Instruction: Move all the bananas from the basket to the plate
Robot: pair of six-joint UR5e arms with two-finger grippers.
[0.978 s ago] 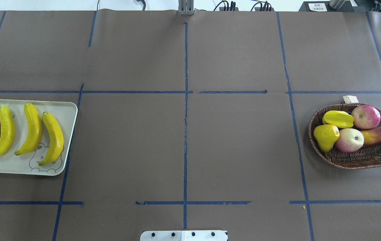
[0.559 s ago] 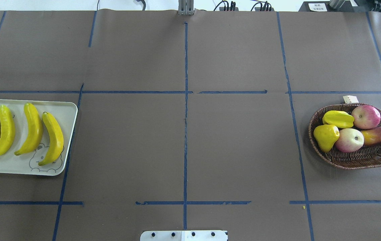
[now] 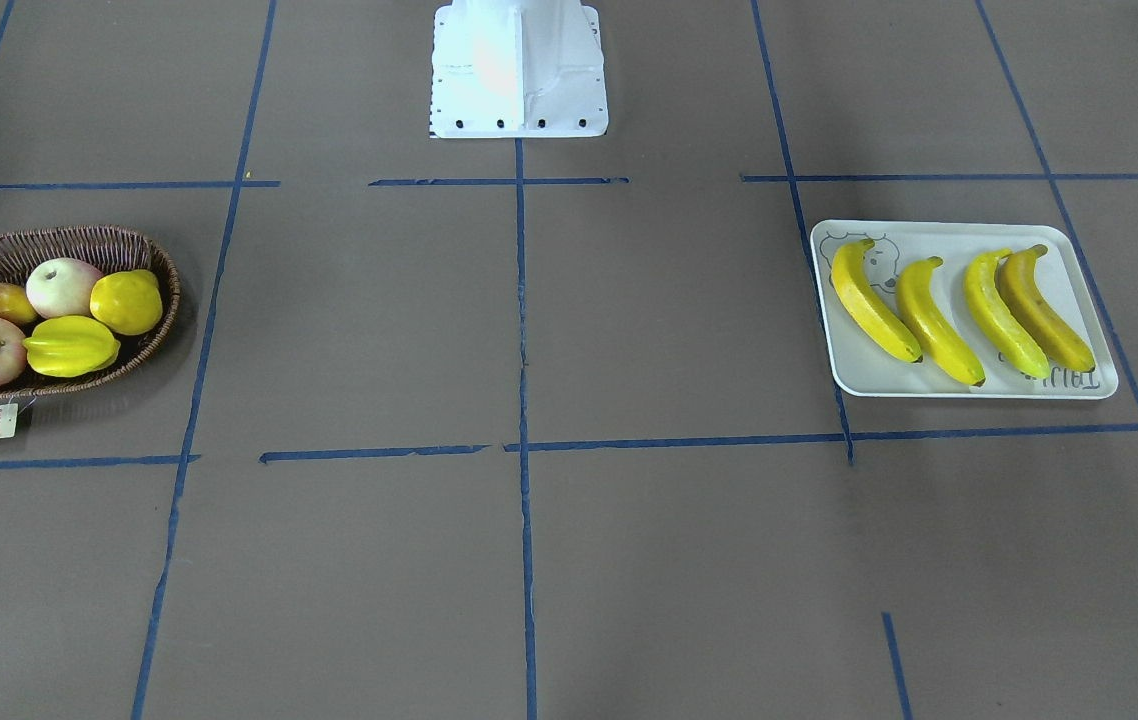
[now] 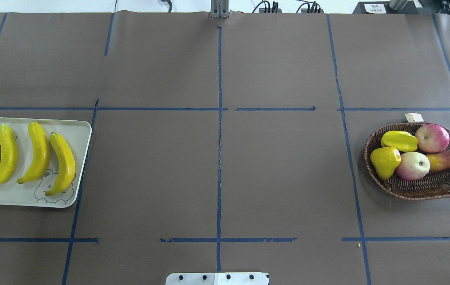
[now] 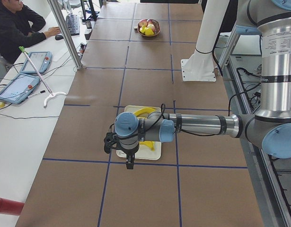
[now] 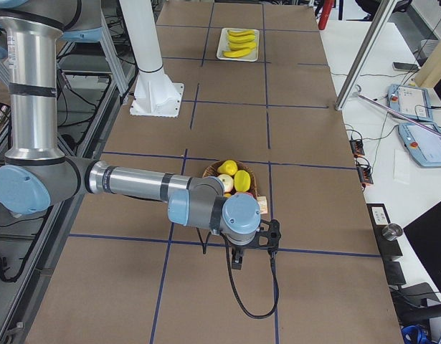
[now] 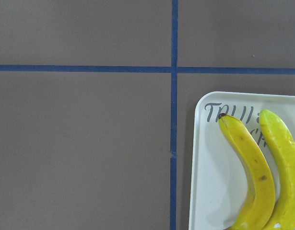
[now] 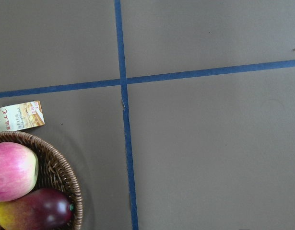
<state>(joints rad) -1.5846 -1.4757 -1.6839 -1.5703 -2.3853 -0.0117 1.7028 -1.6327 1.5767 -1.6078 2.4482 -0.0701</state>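
Four bananas [image 4: 39, 152] lie side by side on the bear-print plate [image 4: 78, 130], below the left gripper [image 5: 129, 163] and slightly inward of it. The wicker basket [image 4: 422, 188] sits likewise below and inward of the right gripper [image 6: 236, 261]. It holds two apples [image 4: 432, 137], one starfruit [image 4: 399, 141], one yellow pear [image 4: 385, 161] and one mango [image 4: 446, 160]. Whether either gripper's fingers are spread or pressed together cannot be told.

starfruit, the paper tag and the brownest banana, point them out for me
starfruit [image 4: 399, 141], overhead view, middle of its ridged yellow body.
paper tag [image 4: 414, 117], overhead view, centre of the small card.
brownest banana [image 3: 1042, 309], front-facing view, halfway along its curved body.
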